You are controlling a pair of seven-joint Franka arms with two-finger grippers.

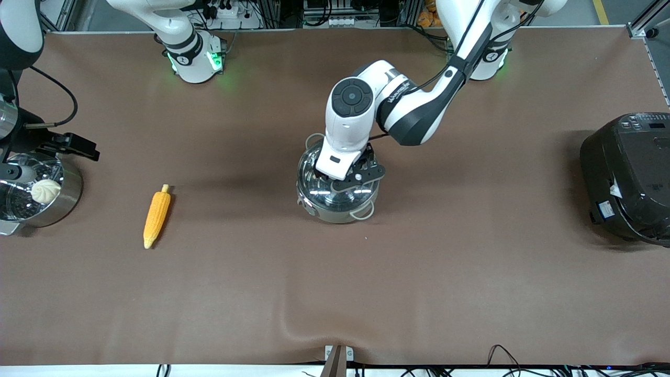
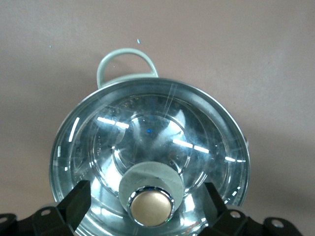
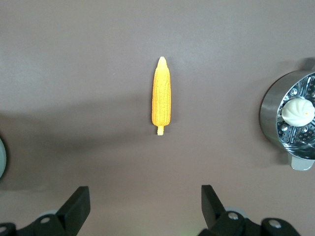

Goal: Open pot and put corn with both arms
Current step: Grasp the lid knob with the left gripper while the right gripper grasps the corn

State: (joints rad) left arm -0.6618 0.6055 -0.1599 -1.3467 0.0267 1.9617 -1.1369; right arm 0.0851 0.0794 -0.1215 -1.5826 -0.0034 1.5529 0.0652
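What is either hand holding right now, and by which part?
Nothing is held. The left hand is open, its fingers on either side of the knob of the pot's lid. The right hand is open above the corn.

Arm shells: I see glossy white casings on the left arm (image 1: 419,99) and the right arm (image 1: 180,36).
Joints: black bands and a round black cap.
Bases: green lights glow.
Cables: a black cable runs along the left arm.
Fingers (image 3: 74,209): matte black, silver screws.
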